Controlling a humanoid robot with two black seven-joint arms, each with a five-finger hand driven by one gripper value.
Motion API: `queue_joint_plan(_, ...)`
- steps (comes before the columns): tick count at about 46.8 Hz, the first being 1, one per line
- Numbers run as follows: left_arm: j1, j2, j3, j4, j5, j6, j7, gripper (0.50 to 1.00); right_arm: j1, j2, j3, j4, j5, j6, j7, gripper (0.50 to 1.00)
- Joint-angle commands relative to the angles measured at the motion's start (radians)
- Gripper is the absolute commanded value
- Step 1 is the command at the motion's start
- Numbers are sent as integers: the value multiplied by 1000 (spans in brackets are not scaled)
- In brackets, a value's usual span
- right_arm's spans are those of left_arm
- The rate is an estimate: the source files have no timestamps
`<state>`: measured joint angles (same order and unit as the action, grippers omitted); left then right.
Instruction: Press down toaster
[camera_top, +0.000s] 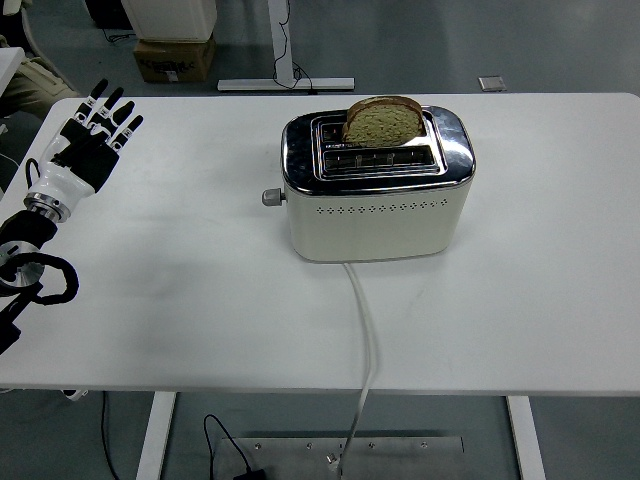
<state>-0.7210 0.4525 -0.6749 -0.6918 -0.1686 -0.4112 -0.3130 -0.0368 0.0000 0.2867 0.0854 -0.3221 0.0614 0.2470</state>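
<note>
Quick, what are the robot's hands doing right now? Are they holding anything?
Left hand: open, fingers spread, holding nothing, over the table's left side, away from the toaster.
Right hand: not in the picture.

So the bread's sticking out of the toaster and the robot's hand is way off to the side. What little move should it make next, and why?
Probably sweep the left hand rightward across the table toward the lever on the toaster's left end. The hand hovers open, far from the toaster, and the bread slice stands high in its slot, so the lever looks not yet pressed.
</note>
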Motion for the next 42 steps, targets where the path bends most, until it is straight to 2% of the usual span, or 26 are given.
queue_joint_plan(1,2,0,0,0,0,0,-1,1000,0,0,0,1,0,0,0,998)
queue_joint_plan(42,17,-11,0,-2,-8,0,-1,1000,0,0,0,1,0,0,0,998)
